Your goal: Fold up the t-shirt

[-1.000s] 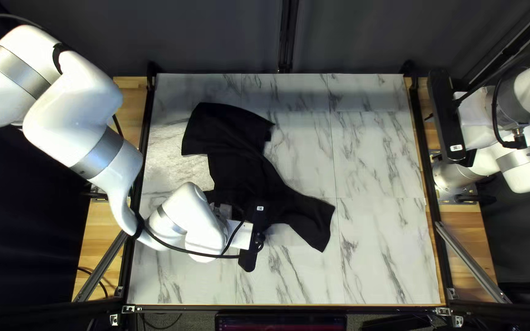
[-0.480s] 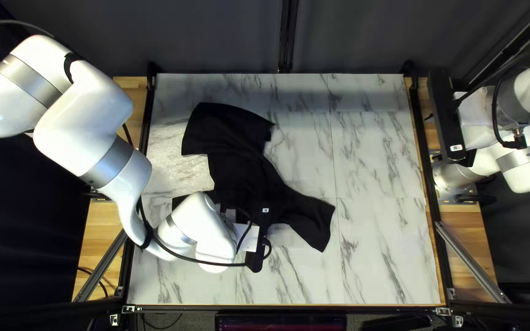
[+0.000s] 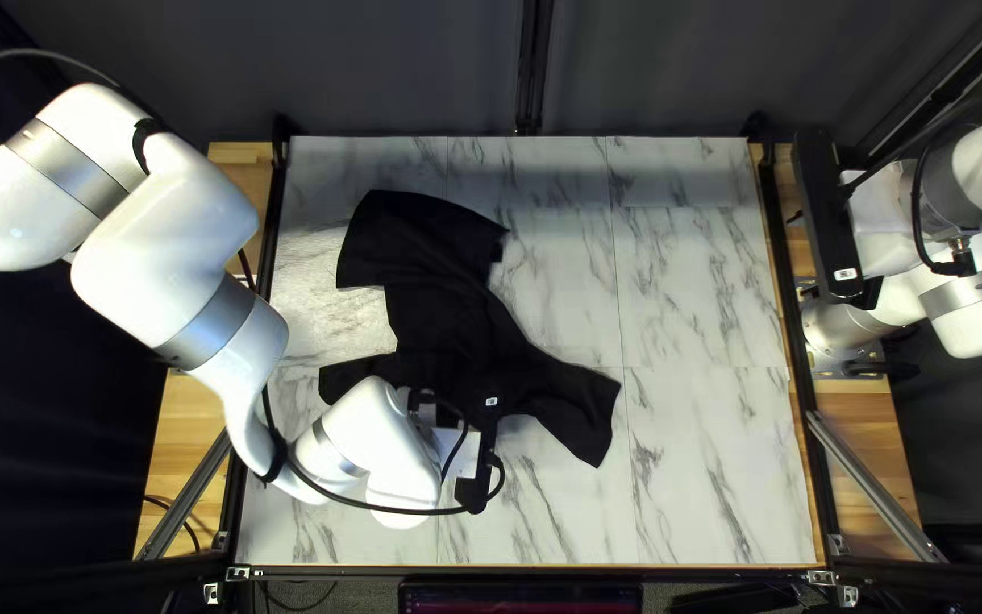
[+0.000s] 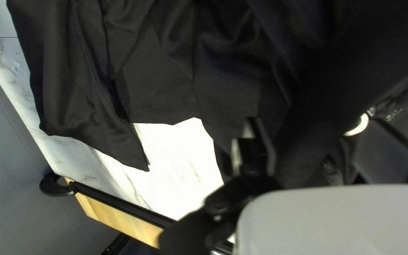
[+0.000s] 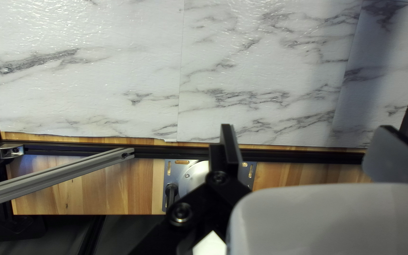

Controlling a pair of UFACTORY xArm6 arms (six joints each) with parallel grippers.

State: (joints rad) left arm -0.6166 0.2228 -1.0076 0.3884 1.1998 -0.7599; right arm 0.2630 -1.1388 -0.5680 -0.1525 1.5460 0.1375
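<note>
The black t-shirt (image 3: 434, 267) lies rumpled on the marble-patterned table, its cloth reaching to the right and left in the top left view. My left gripper (image 3: 476, 483) is low over its near part, fingertips hidden there. In the left wrist view, folds of the t-shirt (image 4: 161, 89) spread ahead, and my left gripper (image 4: 315, 148) has its fingers wide apart with dark cloth between and beneath them. At the right edge of the top left view hangs my right gripper (image 3: 830, 216), away from the shirt. Seen from its wrist, my right gripper (image 5: 308, 151) is open, holding nothing.
Bare marble-patterned surface (image 3: 707, 296) extends to the right of the shirt. Black rails (image 3: 792, 341) border the table, with wooden strips outside them. A grey metal strut (image 5: 57, 174) slants beside the right arm's mount. Behind the far edge hangs a dark curtain (image 3: 400, 68).
My left gripper has shifted a little rightward and toward the near edge, uncovering more of the shirt's left part. The shirt's visible outline and my right arm have stayed put.
</note>
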